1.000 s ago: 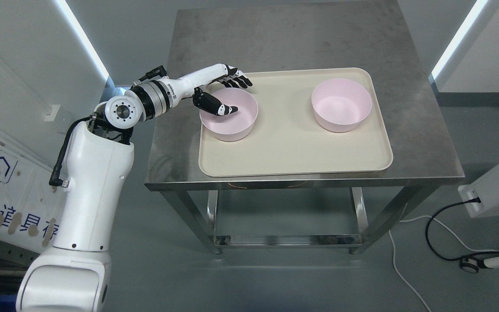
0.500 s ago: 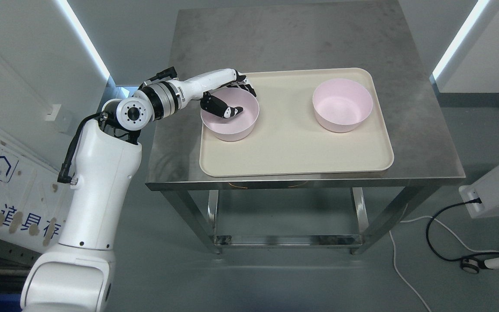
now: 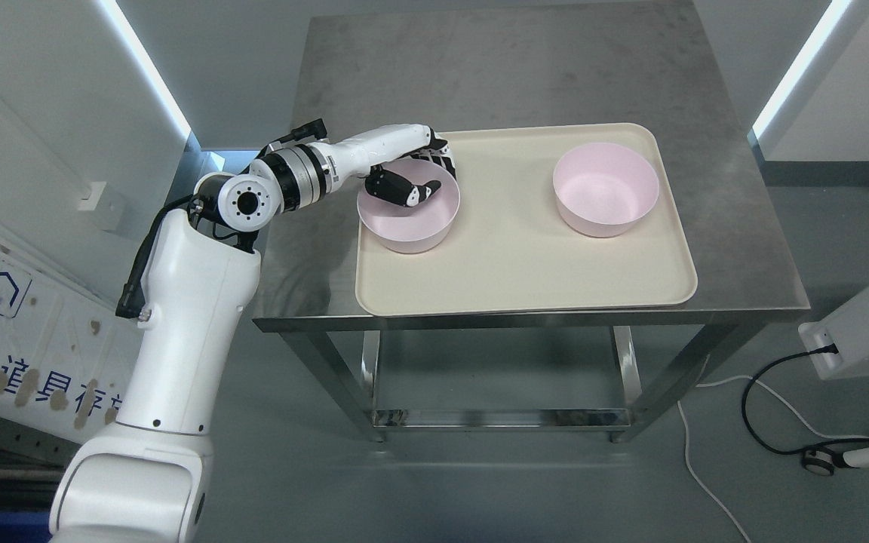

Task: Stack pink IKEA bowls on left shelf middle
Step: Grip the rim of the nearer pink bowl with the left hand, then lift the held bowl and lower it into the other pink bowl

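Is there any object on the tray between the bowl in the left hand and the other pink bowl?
No. Between the left bowl, gripped at its rim by the left hand, and the right bowl, only bare tray shows.

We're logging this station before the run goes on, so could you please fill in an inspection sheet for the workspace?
Surface: steel table carrying a beige tray.
Job's things: two pink bowls on the tray, apart, both upright: left bowl, right bowl. Not stacked.
Clutter: nothing seen.
Hands: left hand grips the left bowl's far rim, thumb inside, fingers outside. Right hand not in view.
Cables: black cable and white cable on the floor, right of the table.
Surroundings: white unit at right; printed panel at left; grey floor.
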